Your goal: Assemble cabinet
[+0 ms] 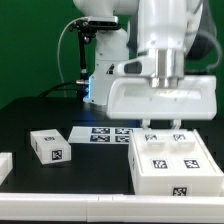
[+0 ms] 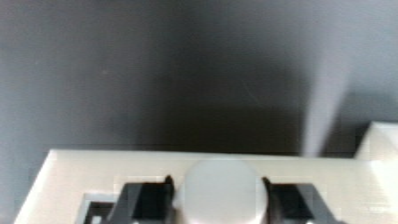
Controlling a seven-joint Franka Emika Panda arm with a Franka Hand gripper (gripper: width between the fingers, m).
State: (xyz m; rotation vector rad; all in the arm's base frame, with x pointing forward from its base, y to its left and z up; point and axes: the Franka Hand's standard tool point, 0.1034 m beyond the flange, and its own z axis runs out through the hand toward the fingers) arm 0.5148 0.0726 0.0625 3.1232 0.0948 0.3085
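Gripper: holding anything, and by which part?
The gripper straddles the cabinet at its far edge in the exterior view; it is clamped there.

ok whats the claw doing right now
claw: clamped on a pale part of the cabinet

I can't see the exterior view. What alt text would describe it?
A white robot arm's gripper points down at a large white cabinet on a black table. A small tagged block and the marker board lie toward the exterior view's left.
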